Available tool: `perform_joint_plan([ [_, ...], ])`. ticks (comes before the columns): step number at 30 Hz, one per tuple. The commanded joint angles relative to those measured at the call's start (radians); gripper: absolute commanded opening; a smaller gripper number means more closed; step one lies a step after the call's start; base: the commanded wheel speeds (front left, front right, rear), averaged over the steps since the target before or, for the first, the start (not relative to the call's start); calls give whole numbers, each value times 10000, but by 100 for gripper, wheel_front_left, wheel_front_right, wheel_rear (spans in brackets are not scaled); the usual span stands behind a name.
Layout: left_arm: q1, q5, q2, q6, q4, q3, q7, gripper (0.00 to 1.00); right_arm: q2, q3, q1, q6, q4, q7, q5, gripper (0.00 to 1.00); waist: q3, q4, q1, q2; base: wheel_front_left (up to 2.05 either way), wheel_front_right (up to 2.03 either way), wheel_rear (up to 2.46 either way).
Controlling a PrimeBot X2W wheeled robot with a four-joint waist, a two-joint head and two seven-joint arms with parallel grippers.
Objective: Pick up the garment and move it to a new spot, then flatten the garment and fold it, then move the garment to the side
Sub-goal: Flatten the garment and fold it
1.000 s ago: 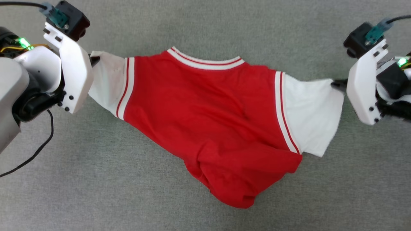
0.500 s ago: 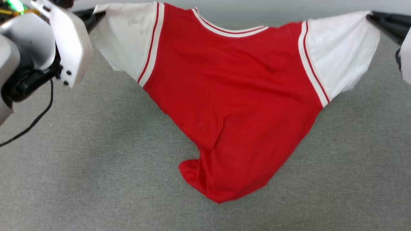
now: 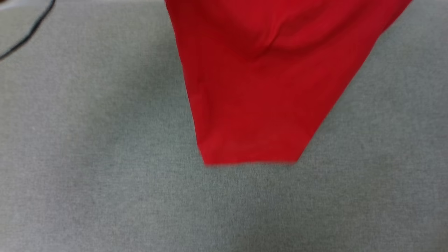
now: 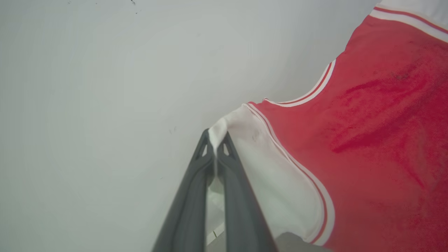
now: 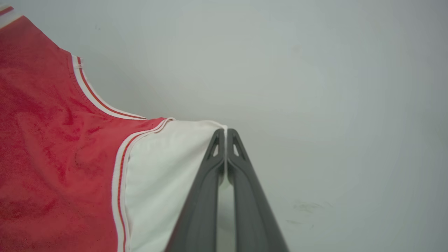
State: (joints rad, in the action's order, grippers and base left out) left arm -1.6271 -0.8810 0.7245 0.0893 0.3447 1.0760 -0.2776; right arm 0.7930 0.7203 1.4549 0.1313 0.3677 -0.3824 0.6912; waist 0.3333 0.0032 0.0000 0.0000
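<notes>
- Fingers [image 4: 190, 196] of your left gripper [image 4: 216, 140] clamp tight on the tip of a white sleeve [image 4: 266, 175].
- Your right gripper [image 5: 226, 134] pinches the other sleeve [image 5: 164, 182] likewise.
- You see the garment [image 3: 259, 98] hanging between them, red hem low over the grey surface [image 3: 105, 182]; contact can't be told.
- Pale wall [image 4: 105, 87] behind.

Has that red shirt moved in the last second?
Yes. The shirt has gone up: its lower edge, crumpled on the grey surface a second ago, now hangs straight over it.
</notes>
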Motion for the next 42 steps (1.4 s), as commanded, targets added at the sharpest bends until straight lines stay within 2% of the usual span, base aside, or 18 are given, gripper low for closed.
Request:
perform_joint_plan([
  [1,-553,144,-264,34,339,-196,217,0,-363,-233,625,-12,268,26,-463,0,709,-14,0,0,0,0,0],
  [9,-2749,642,-1173,-42,1701,-1016,1440,0,-1318,-1183,3099,-12,1211,453,-2020,0,1900,-46,0,0,0,0,0],
  [12,-3342,817,-1327,-59,2091,-1207,1835,0,-1686,-1508,3919,-12,1614,723,-2477,0,2165,-73,0,0,0,0,0],
  [20,-4249,987,-1737,203,3433,-1195,2495,0,-2511,-1238,5081,-12,2952,1403,-3077,0,2674,0,0,0,0,0,0],
  [29,-3078,581,-1941,372,4321,-752,3156,0,-2826,-205,3783,-12,3798,2241,-2577,0,2618,-29,0,0,0,0,0],
  [30,-2183,409,-1898,378,4559,-467,3474,0,-3026,256,2943,-12,4037,2582,-2201,0,2372,-63,0,0,0,0,0],
  [36,-172,-123,-1600,390,4480,-4,4190,0,-3286,1346,1106,-12,3991,3146,-1277,0,1739,-160,0,0,0,0,0],
  [41,1717,-657,-1229,393,4234,142,4739,0,-3207,1990,-553,-12,3604,3460,-345,0,1149,-249,0,0,0,0,0],
  [42,3050,-904,-1067,274,4073,274,4964,0,-3006,2299,-1618,-13,3391,3715,95,0,723,-292,0,0,0,0,0],
])
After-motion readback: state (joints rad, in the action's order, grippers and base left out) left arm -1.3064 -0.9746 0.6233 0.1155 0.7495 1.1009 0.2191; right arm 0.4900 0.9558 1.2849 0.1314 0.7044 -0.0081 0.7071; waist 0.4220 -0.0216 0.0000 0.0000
